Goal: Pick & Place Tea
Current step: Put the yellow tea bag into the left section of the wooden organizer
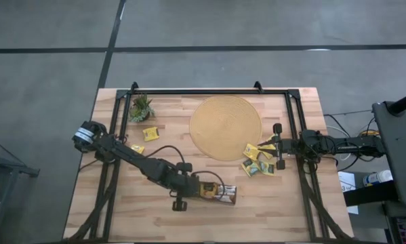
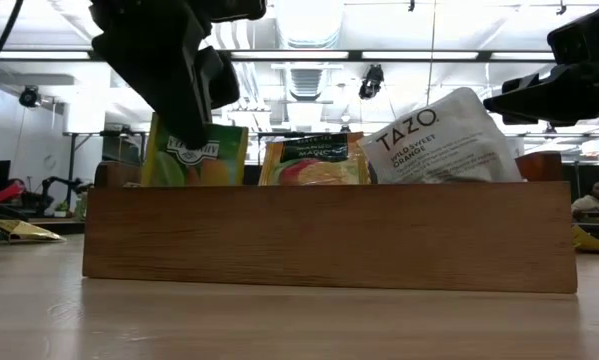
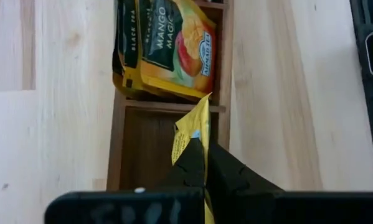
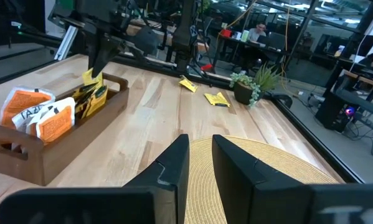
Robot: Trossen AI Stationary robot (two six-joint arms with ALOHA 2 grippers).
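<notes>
The left gripper (image 3: 205,163) is squeezed tight on one yellow tea sachet (image 3: 191,134) and holds it over an empty part of the brown wooden tray (image 1: 219,194), near the front of the table (image 1: 121,203). Other tea packets (image 3: 167,46) already stand in the tray, yellow and dark ones in the next part, orange and white ones in the part beyond it. A small heap of yellow sachets (image 1: 259,161) lies at the edge of the round woven mat (image 1: 226,126), touching it. Two more loose sachets (image 1: 149,133) lie near the little green plant (image 1: 141,107). The right gripper (image 4: 200,163) waits over that heap at the edge of the mat, with its fingers a little apart and nothing between them. People sit at desks in the room behind the table.
</notes>
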